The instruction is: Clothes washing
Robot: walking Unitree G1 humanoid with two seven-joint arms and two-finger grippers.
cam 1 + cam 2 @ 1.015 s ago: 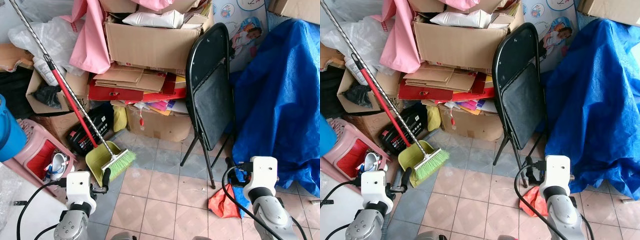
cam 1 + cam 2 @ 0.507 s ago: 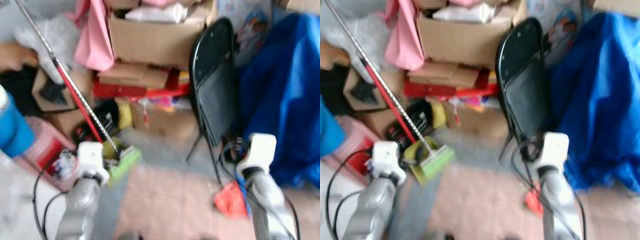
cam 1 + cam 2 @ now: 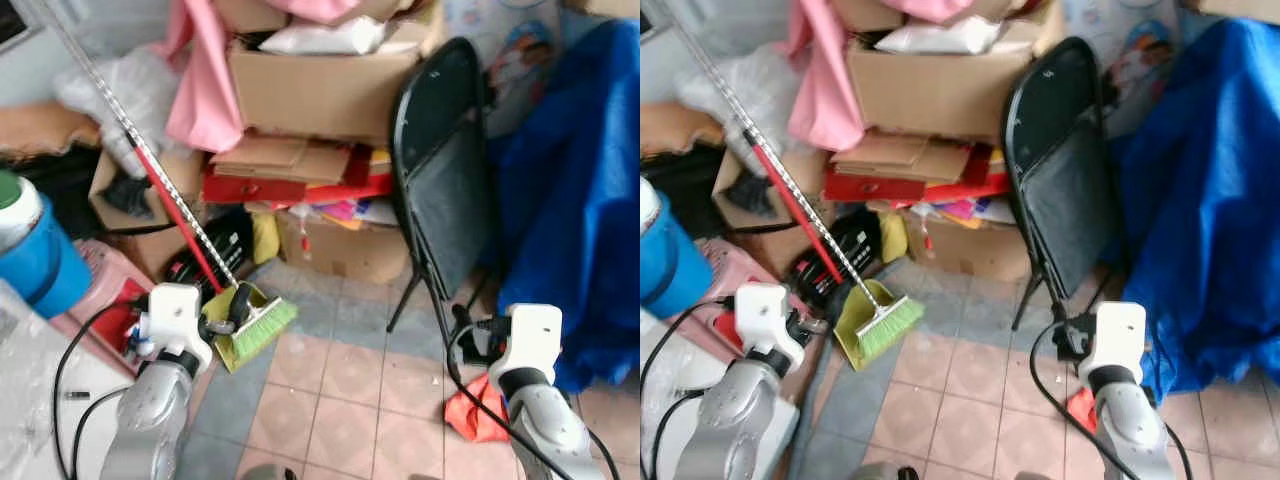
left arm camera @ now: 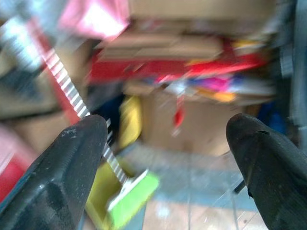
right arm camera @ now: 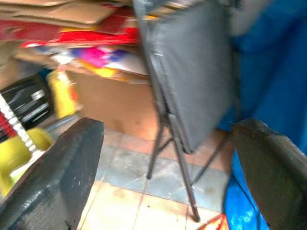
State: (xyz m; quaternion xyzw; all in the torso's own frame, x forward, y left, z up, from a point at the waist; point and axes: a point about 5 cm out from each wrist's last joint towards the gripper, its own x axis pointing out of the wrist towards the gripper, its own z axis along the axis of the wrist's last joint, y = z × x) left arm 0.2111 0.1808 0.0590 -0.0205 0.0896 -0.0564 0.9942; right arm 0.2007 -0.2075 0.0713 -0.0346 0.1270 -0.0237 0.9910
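Matt cardboard boxes (image 3: 320,90), crinkled blue tarp (image 3: 570,200)

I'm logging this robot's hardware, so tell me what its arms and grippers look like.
Both arms are silver-grey and rounded, each topped by a white boxy wrist block with black cables looping off it. The left gripper and right gripper each have two long, matte black, blunt fingers.

Pale pink and grey tiled floor (image 3: 340,390), black folding metal chair (image 3: 440,170) leaning upright, rumpled blue plastic tarpaulin (image 3: 580,200) just beside it, stacked brown cardboard boxes (image 3: 320,90) behind, green-bristled broom with silver handle (image 3: 250,325), soft daylight
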